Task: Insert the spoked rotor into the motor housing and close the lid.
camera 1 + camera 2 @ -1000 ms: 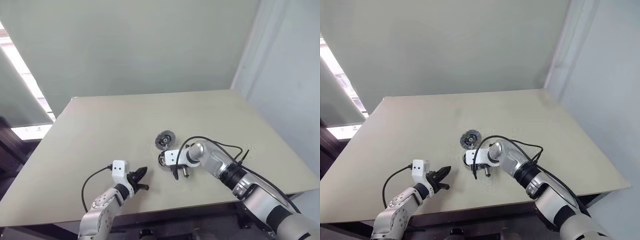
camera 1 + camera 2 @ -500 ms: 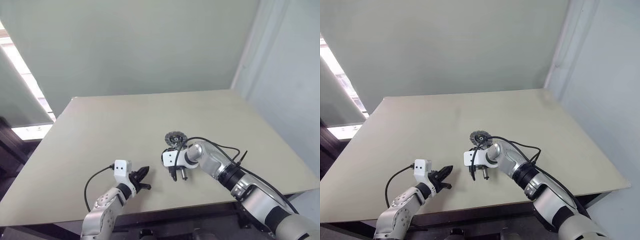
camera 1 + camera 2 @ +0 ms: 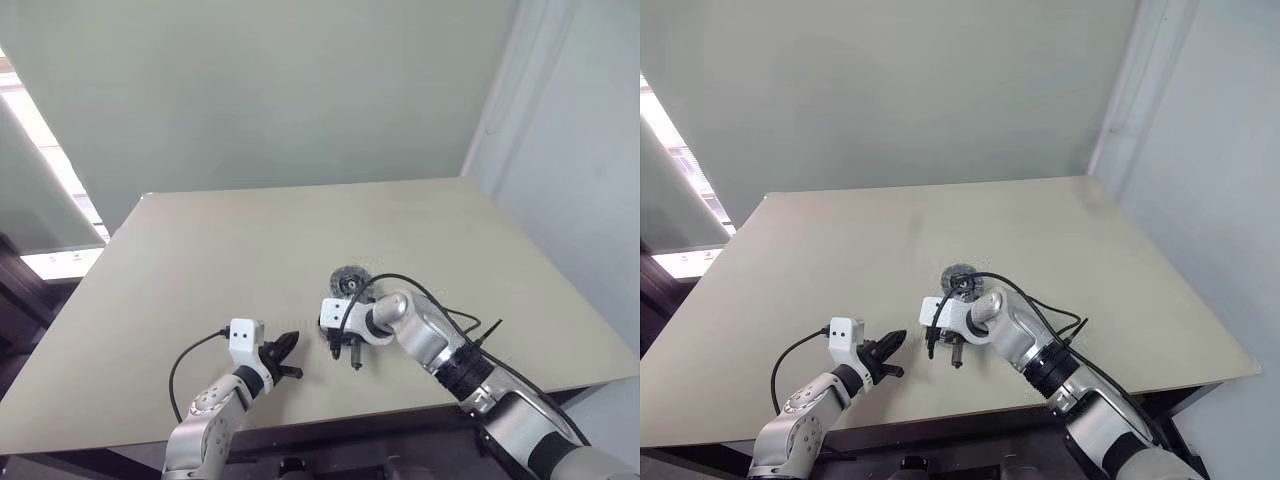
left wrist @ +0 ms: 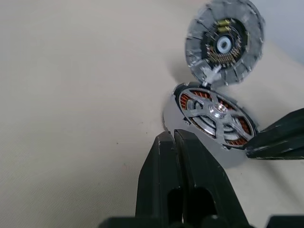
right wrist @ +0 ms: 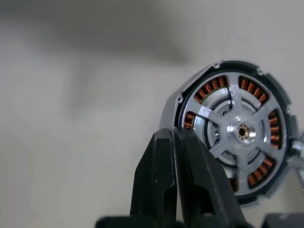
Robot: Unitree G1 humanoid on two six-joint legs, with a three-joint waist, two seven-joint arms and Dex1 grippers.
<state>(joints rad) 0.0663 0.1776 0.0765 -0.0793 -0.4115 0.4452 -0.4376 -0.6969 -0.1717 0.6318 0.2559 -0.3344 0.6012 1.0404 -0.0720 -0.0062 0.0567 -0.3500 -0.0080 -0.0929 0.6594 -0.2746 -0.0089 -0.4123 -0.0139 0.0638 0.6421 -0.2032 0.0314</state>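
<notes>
The motor housing (image 5: 209,88) lies on the table with its coppery windings showing. The spoked rotor (image 5: 242,130) sits inside it, silver spokes over the windings. Just behind the housing (image 4: 191,101) the lid (image 4: 223,42) stands raised, its inner face toward my left wrist camera; it shows as a small dark disc (image 3: 350,281) from the head. My right gripper (image 5: 173,134) is shut on nothing, pointing down beside the housing's rim on its near right. My left gripper (image 4: 174,137) is shut and empty, a short way to the left of the housing and aimed at it.
The beige table (image 3: 200,260) runs wide to the left and back. Its front edge (image 3: 400,405) lies close behind both hands. A black cable (image 3: 440,305) loops off my right forearm above the tabletop.
My right hand has drawn left and back toward me, lifted slightly and rolled at the wrist. The lid now sits slightly further right on the table. My left hand has stayed put.
</notes>
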